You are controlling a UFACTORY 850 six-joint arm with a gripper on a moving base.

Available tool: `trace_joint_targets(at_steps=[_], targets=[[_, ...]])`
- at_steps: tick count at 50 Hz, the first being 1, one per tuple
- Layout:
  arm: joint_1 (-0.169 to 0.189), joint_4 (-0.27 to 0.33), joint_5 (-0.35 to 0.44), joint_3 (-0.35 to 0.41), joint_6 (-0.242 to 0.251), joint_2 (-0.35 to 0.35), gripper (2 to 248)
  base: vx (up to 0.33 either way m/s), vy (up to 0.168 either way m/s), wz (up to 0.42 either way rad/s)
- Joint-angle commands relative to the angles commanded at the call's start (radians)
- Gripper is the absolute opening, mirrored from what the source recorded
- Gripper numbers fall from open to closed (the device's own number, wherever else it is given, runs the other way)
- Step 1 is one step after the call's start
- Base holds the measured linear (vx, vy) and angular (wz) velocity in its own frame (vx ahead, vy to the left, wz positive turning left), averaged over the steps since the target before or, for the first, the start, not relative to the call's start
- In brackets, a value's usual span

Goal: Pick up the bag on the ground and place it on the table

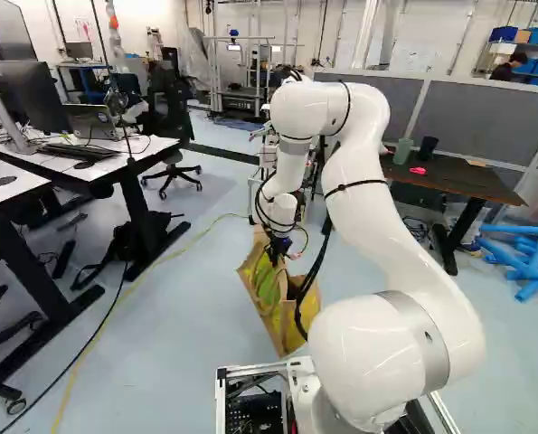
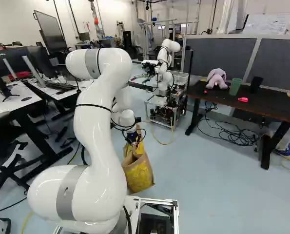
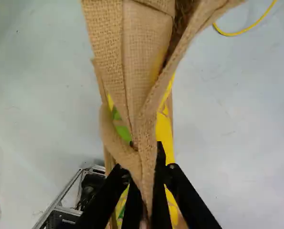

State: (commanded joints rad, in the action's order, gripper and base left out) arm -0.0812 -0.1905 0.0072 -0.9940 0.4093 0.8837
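bag [image 2: 139, 174]: tan burlap, yellow and green | top pinched | left of dark table [image 2: 264, 105]

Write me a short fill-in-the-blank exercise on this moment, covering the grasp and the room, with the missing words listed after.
The burlap bag is held between the two ____ of the gripper.
On the dark table, the green cup stands ____ the plush toy and the black cup.
In the right base view, another robot stands to the ____ of that table.

Missing words: fingers; between; left
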Motion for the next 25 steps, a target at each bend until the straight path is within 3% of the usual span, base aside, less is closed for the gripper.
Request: trace_joint_targets(at_steps=[25], targets=[[0.001, 0.000, -0.062, 0.053, 0.000, -0.097, 22, 0.000, 0.000, 0.000]])
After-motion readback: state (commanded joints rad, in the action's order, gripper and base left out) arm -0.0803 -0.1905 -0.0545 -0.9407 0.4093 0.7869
